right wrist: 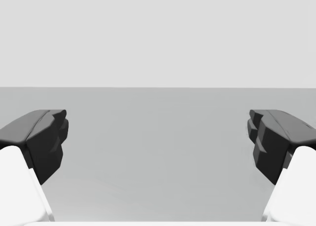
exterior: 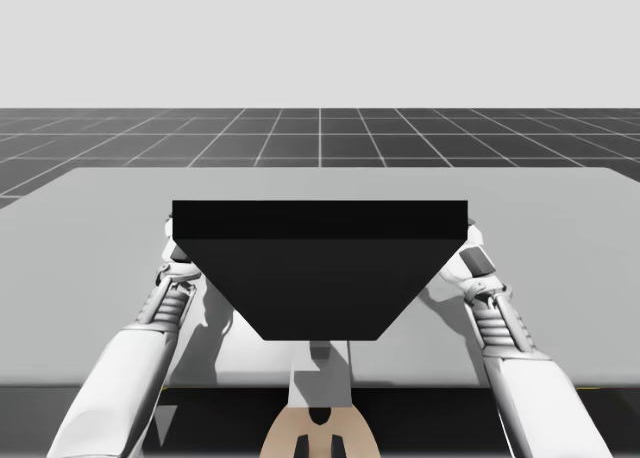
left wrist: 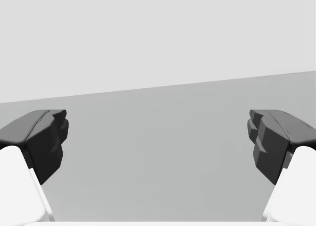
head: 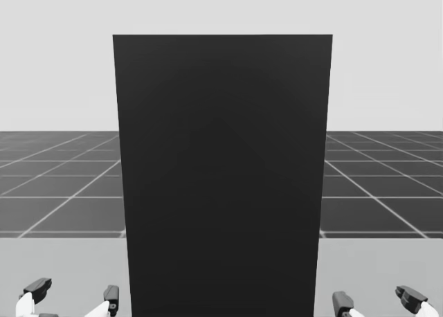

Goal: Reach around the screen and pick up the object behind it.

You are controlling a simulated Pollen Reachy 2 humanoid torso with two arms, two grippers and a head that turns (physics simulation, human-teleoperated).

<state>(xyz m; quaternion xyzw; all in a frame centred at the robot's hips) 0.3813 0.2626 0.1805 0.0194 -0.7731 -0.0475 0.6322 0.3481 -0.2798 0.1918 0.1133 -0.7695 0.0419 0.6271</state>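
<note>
A grey table (exterior: 90, 218) spreads before the robot, and a tall black screen (head: 221, 178) stands upright at its middle, hiding whatever lies behind it, so the object's place cannot be told. The left gripper (head: 75, 294) and the right gripper (head: 376, 300) sit near the screen's foot, one on each side, both with fingers spread wide apart.

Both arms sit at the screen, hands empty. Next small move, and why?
Probably ease the right hand forward past the side edge of the screen, keeping clear of it. Both it and the left hand are open and empty, flanking the upright black screen on the table, which blocks the view behind. Passing the edge should let its wrist camera look there.
</note>
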